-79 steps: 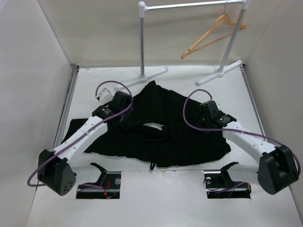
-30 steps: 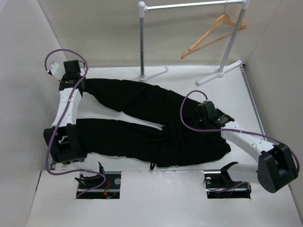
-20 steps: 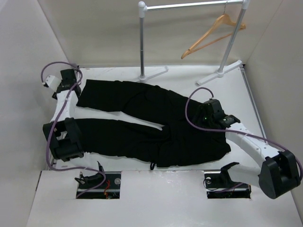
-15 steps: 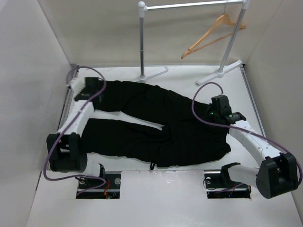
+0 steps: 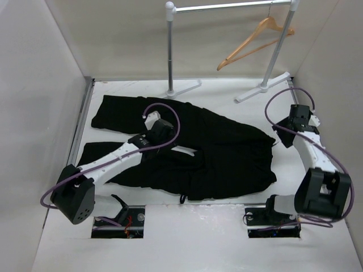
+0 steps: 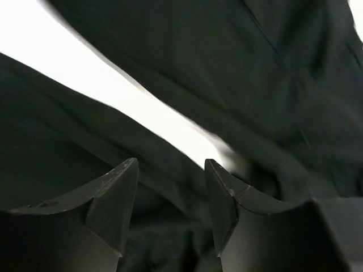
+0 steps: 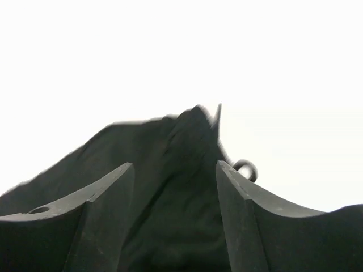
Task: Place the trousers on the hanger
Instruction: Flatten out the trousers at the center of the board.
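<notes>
The black trousers [image 5: 227,153] lie flat on the table, legs pointing left and waist to the right. My left gripper [image 5: 164,134] hovers over the crotch, where the two legs meet. Its jaws stand open above the dark fabric [image 6: 255,68], with a white strip of table showing between the legs. My right gripper [image 5: 283,133] sits at the waist's far right corner, open. The corner of the fabric [image 7: 170,147] lies loose below its fingers [image 7: 108,198]. The tan wooden hanger [image 5: 255,39] hangs from the rail at the back right, apart from both grippers.
The grey rail stand has one post [image 5: 170,45] at the back centre and another [image 5: 279,51] at the back right, with flat feet [image 5: 184,89] on the table. White walls close in the left, right and back sides.
The left arm has swung from the far-left leg end to the trousers' middle. The right arm has moved right, off the waist, to its far corner. The upper leg now lies spread out.
</notes>
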You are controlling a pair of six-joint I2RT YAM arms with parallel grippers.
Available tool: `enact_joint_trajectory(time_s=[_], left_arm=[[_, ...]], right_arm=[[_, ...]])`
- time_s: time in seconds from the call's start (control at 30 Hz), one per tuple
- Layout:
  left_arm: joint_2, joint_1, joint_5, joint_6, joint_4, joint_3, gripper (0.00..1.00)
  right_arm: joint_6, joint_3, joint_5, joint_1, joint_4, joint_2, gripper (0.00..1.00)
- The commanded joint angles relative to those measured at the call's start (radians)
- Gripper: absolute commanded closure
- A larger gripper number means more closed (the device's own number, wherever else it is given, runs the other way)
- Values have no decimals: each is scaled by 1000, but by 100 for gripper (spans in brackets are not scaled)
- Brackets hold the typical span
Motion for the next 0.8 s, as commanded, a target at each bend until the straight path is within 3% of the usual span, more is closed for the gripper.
enact_joint_trajectory(time_s=[0.0, 0.2, 0.33, 0.4, 0.47, 0.67, 0.77], left_arm=[[-36, -83, 64, 8, 40, -24, 51], [-9, -226, 188, 133, 112, 5, 42], [76, -236, 303, 131, 144, 7, 42], [111, -236, 308, 131, 135, 10, 44], [142, -233, 290, 125, 115, 2, 47], [174, -245, 146, 87, -37, -22, 51], [117, -259, 113, 55, -51, -32, 49]], right_arm=[[-10, 61, 30, -41, 20, 134, 34], [-38, 113, -65, -48, 102, 307, 41], [-36, 146, -117, -45, 146, 339, 79], [-36, 181, -107, -45, 155, 351, 89], [-35, 233, -96, -45, 152, 380, 92], [-41, 443, -87, -56, 145, 563, 91], [-33, 492, -93, -58, 132, 621, 63]])
